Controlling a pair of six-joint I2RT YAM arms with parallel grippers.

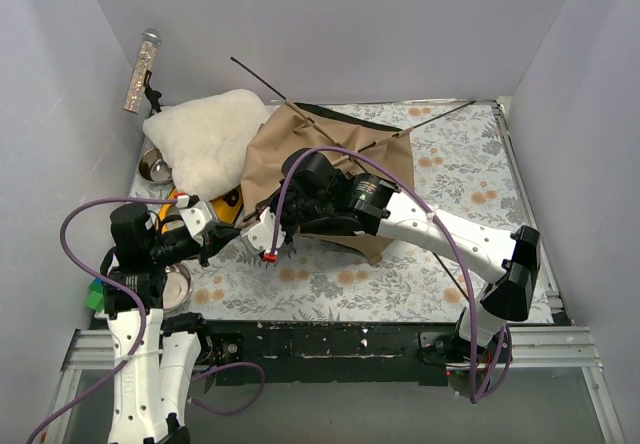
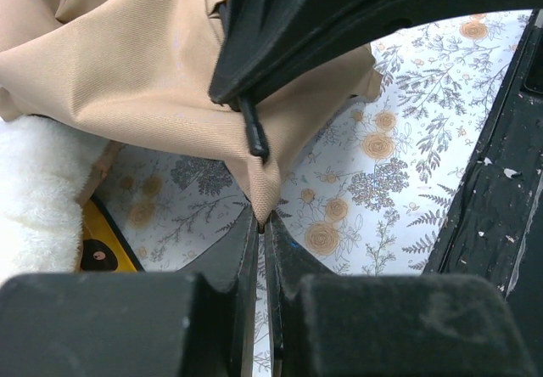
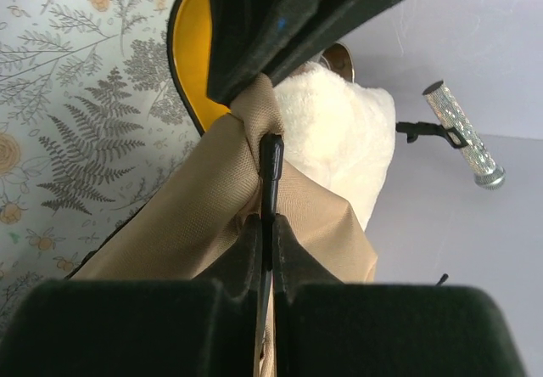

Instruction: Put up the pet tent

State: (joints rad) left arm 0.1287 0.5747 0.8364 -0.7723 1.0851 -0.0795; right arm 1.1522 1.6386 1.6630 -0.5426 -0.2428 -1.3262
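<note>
Both jaws clamp shut on the pet tent.

Floral table, pet tent, cream cushion

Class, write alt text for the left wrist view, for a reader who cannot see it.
The left hand is shut on a corner of the tan pet tent, while the right hand above grips a black pole. A cream cushion lies left, on the floral table.

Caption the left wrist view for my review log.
Left gripper shut on a corner of the tan pet tent, floral table behind, cream cushion at left.
</note>
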